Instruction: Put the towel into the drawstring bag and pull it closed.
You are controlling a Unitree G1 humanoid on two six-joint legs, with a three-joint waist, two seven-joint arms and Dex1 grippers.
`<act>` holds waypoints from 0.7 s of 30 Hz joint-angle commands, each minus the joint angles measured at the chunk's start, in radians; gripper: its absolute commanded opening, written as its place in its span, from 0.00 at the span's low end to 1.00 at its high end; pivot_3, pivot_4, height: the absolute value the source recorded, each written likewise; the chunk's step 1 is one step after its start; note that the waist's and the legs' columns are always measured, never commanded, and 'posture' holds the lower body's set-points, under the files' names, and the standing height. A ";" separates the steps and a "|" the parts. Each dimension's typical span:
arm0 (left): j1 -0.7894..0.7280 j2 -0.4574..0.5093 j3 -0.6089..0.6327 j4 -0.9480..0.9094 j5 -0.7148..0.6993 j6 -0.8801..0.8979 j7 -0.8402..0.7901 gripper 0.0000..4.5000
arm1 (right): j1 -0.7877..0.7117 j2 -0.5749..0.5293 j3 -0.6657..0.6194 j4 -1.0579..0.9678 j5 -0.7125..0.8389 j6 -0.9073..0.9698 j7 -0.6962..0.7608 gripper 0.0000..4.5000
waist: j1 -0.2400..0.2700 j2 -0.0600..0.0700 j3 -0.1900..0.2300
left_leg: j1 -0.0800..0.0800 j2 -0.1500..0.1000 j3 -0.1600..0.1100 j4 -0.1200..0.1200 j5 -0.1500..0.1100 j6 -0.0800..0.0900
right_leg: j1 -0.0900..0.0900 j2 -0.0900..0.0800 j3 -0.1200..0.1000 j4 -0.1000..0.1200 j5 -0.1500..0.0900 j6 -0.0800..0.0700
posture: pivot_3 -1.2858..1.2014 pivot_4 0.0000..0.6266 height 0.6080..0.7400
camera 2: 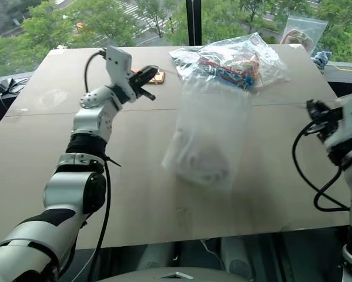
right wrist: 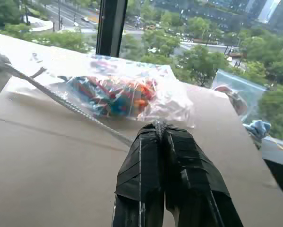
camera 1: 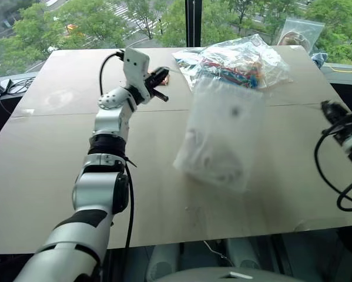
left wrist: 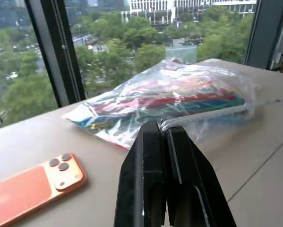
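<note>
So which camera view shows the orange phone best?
The left wrist view: the orange phone lies close, with its camera lenses clear. In the right eye view it is a small strip behind the left gripper; the left eye view shows even less.

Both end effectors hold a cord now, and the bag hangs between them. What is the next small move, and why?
Probably draw the two arms a little further apart. The left end effector and right end effector are each shut on a white cord, and the drawstring bag hangs between them with the towel inside, so more pull should cinch the mouth.
</note>
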 commanded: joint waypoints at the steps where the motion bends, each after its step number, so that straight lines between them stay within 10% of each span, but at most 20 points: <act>1: 0.054 0.097 0.080 -0.035 0.042 -0.016 0.176 0.01 | 0.020 -0.068 -0.110 0.068 -0.121 0.012 -0.129 0.00 | 0.001 0.000 0.000 | 0.000 -0.001 0.000 0.000 0.000 0.000 | 0.000 -0.001 0.000 0.000 0.000 0.000 | 0.52 0.24 1.00; 21: 0.245 0.145 0.118 -0.377 -0.101 0.172 0.140 0.01 | 0.053 -0.177 -0.056 0.096 -0.176 -0.109 -0.095 0.00 | -0.004 0.001 0.000 | 0.001 -0.002 0.003 -0.003 0.000 0.000 | -0.001 -0.003 0.002 -0.001 0.000 0.000 | 0.52 0.24 1.00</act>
